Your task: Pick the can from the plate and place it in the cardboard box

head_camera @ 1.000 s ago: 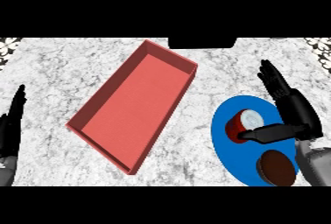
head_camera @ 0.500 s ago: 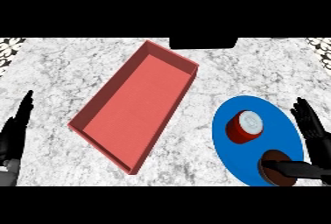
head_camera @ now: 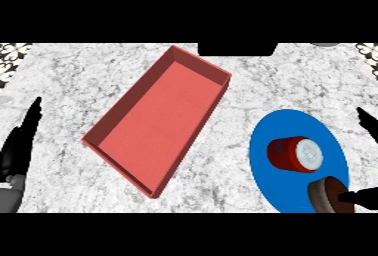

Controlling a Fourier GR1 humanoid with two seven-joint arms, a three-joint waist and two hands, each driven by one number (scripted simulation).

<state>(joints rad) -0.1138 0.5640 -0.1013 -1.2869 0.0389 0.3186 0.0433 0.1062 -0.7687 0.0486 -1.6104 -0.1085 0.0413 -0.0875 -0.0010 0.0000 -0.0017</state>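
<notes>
At 4 o'clock on the counter: drew back from the can, without it.
Had hovered over the can (head_camera: 295,154) a second before; by now had withdrawn the right hand (head_camera: 363,197) to the 3 o'clock edge, fingers straight and apart, holding nothing, thumb just beside a brown round thing (head_camera: 327,195). Left the can standing tilted on the blue plate (head_camera: 262,150), well apart from the red box (head_camera: 155,125) at 10 o'clock. Kept the left hand (head_camera: 22,142) resting open at 9 o'clock. Probably meant a new approach before any grasp.

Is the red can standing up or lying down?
Standing up, though tilted. The can stands tilted on the blue plate, its white end facing right.
</notes>
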